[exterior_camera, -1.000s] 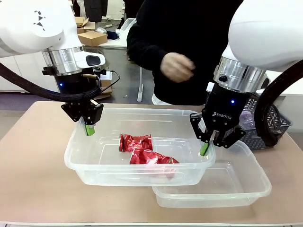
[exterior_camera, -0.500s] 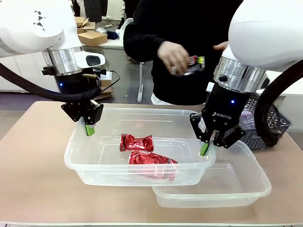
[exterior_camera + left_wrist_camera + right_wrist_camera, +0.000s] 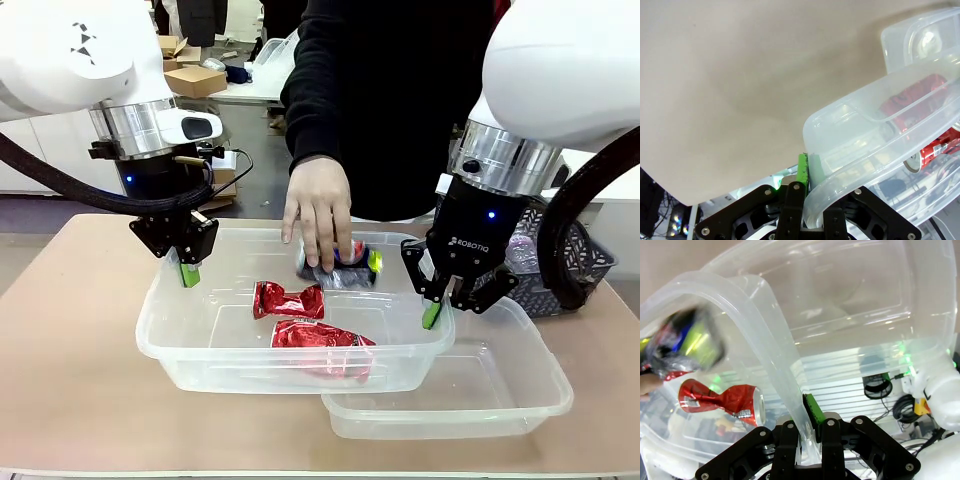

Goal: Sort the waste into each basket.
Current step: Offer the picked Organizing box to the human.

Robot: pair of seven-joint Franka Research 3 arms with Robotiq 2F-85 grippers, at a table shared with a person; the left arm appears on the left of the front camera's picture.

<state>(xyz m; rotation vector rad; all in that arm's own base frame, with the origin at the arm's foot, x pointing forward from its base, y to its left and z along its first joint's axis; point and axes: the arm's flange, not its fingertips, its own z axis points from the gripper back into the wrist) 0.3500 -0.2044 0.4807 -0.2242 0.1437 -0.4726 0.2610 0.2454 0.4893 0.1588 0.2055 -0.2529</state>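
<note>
A clear basket (image 3: 165, 345) hangs above the table between both arms. My left gripper (image 3: 187, 270) is shut on its left rim, and my right gripper (image 3: 432, 312) is shut on its right rim. In the wrist views each gripper (image 3: 807, 175) (image 3: 807, 412) pinches the rolled rim (image 3: 850, 115) (image 3: 765, 335). Two crushed red cans (image 3: 288, 300) (image 3: 322, 340) lie inside. A person's hand (image 3: 318, 215) reaches in from the far side with a clear bottle (image 3: 355, 270) with a coloured label. A second clear basket (image 3: 520, 400) rests on the table, below and to the right.
A dark grey slotted basket (image 3: 585, 265) stands at the table's right edge behind my right arm. The person stands close against the far edge. Bare tabletop (image 3: 70, 380) lies to the left and in front.
The person's hand has come down from chest height with the bottle into the held basket. Both arms and the basket have stayed where they were.
</note>
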